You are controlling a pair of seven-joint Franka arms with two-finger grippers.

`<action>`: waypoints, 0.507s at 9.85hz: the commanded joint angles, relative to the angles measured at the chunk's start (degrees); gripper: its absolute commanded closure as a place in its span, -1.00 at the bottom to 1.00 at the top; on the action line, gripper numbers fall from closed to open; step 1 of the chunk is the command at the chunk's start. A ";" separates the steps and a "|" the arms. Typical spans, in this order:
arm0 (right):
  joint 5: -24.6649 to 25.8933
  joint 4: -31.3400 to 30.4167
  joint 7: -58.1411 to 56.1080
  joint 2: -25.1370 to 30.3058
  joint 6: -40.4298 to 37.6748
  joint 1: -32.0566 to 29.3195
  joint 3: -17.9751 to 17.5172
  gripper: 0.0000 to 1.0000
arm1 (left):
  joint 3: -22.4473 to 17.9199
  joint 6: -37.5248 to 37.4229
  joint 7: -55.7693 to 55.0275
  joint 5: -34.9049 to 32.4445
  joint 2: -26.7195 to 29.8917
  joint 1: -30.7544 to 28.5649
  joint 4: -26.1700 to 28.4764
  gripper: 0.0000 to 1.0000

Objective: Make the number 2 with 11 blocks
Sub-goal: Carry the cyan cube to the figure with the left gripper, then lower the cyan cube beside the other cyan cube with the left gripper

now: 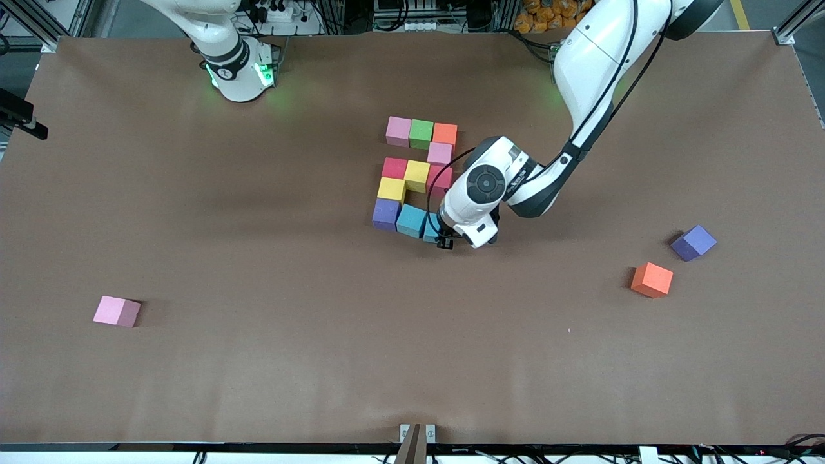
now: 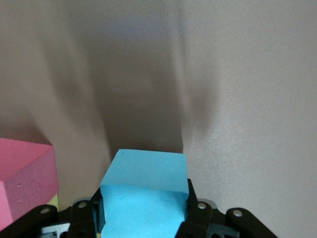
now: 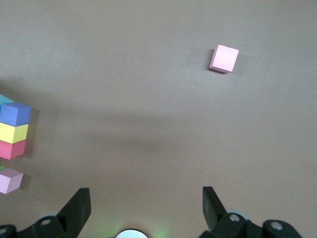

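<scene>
Blocks (image 1: 417, 177) sit grouped near the middle of the bench (image 1: 258, 361), somewhat toward its base-side edge, laid out as the number 2 (image 1: 412, 187). Row nearest the bases: pink, green, orange. Next row: 1 pink cube under the orange. Then red, yellow, red. Then 1 yellow. Row nearest the front camera: purple, sky-blue, and a second sky-blue block (image 2: 144, 191) at the end, mostly hidden under my left wrist in the front view.

My left gripper (image 1: 445, 241) is down at that end block, fingers (image 2: 198, 213) clenched on its 2 sides; the left wrist view shows the blue cube between the pads, with a red cube (image 2: 25, 178) just beside it.

My right gripper (image 3: 143, 208) waits high near its base, fingers spread wide, grasping nothing.

Loose cubes: 1 pink block (image 1: 116, 311) toward the right arm's end; an orange block (image 1: 651, 280) and a purple block (image 1: 693, 242) near each other toward the left arm's end.
</scene>
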State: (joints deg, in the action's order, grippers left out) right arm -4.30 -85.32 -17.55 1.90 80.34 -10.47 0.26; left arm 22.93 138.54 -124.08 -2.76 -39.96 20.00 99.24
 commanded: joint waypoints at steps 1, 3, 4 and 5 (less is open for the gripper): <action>-0.18 0.95 0.59 -0.32 -0.45 -0.17 -0.26 -1.00 | -0.61 0.50 -2.13 -1.73 0.41 0.65 0.26 1.00; -0.44 0.95 0.68 -0.58 -0.36 -0.17 -0.26 -1.00 | -0.61 0.50 -2.13 -1.73 0.14 1.00 0.26 1.00; -0.62 0.95 0.68 -0.67 -0.27 -0.17 -0.26 -1.00 | -0.61 0.42 -2.21 -1.81 0.05 1.01 0.26 1.00; -0.71 0.95 0.68 -0.76 -0.27 -0.17 -0.26 -1.00 | -0.61 0.24 -2.21 -1.73 0.05 1.09 0.26 1.00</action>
State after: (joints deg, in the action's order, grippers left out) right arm -4.30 -85.32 -17.55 1.68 80.38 -10.47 0.26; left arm 22.88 138.54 -124.10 -2.93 -40.03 20.30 99.32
